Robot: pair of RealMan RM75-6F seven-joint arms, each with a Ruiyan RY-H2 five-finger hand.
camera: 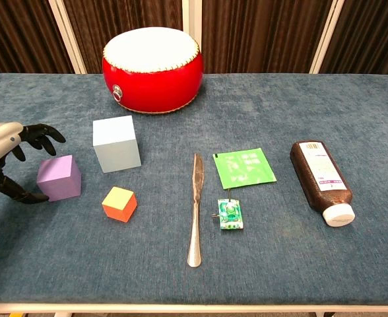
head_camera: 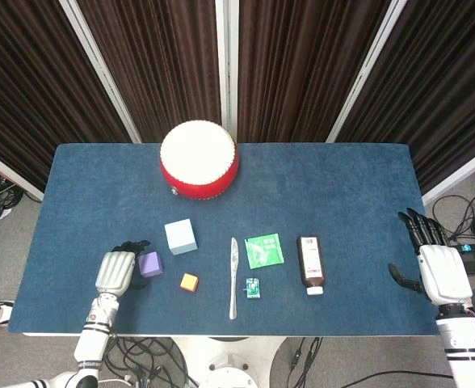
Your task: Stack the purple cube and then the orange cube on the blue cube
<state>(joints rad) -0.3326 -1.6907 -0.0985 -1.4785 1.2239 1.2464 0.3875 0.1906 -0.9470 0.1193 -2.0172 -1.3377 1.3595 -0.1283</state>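
A: Left hand (head_camera: 116, 271)?
B: Silver-grey shell over the back, black jointed fingers (camera: 41, 134). Wrist below it is pale grey with dark bands, then a white forearm.

A: Right hand (head_camera: 434, 263)?
B: Same build: whitish-silver back plate, black slim fingers (head_camera: 416, 225), black thumb off the side. Wrist cuff is white with thin dark rings.

A: Screws, markings, cables on the body?
B: Too small to tell. In chest view only the left one shows, with a smooth metallic shell and a glossy black thumb.
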